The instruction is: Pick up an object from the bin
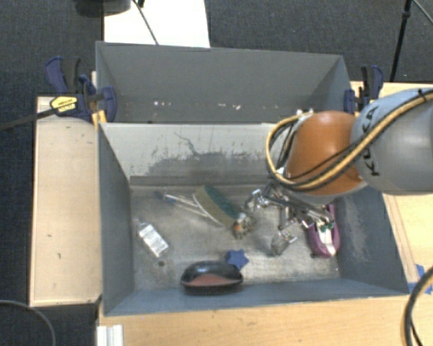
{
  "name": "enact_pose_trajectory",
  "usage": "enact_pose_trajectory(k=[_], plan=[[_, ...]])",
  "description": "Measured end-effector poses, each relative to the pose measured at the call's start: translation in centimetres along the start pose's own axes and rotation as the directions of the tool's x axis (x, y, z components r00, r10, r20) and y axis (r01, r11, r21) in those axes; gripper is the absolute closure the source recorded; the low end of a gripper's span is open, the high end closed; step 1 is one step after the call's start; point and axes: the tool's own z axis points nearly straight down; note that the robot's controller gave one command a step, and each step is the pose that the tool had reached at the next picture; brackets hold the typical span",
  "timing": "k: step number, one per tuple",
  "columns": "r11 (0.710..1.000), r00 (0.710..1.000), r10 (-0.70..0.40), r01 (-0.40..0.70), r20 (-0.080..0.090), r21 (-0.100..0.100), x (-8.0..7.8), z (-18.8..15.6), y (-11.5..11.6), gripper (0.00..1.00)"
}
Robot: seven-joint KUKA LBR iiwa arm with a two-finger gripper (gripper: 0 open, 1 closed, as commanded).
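Claw (269, 223) hangs low over the floor of the grey bin (115, 215), fingers spread, nothing between them; just left of the claw lies a small brown-and-orange piece (240, 227), the likeliest pick by my reading; it looks light and hard, a touch fiddly, so pinch it across its narrow middle; just right of the claw, a purple plastic piece (322, 238); further left, a green flat brush-like thing (218, 202) and a clear packet (151, 240); down-left of the claw, a blue scrap (236, 258) and a dark oval object (211, 277).
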Motion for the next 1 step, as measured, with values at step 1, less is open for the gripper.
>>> enact_pose_trajectory(k=[1], plan=[[0.997,0.997,0.074,-0.074,0.000,-0.001,-5.47,0.08,5.63,0.00]])
